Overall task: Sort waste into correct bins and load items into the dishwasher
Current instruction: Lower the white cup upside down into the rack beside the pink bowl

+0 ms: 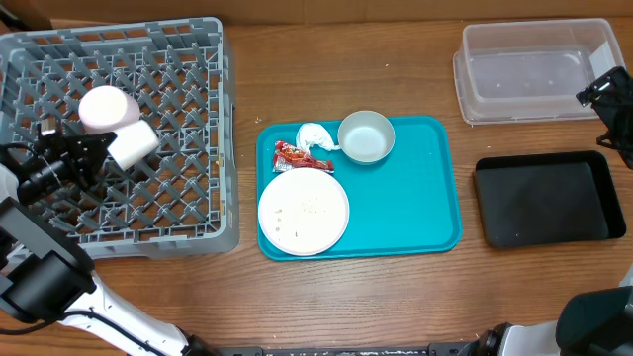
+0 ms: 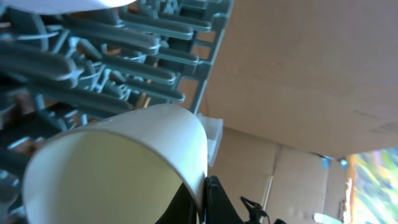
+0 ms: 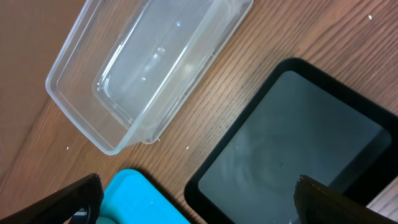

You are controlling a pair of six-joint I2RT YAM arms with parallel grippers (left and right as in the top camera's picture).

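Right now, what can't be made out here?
- Left fingers: left wrist view, mostly hidden behind the cup they grip.
- Right fingers: right wrist view, only the tips show, cut off by the bottom edge.
- Crumbs on the large plate: overhead, too small to count.
- Wrapper print: overhead, too small.

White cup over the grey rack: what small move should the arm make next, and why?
Probably release the cup onto the pegs of the rack: the left gripper is shut on its rim, and the cup is tilted over the rack.
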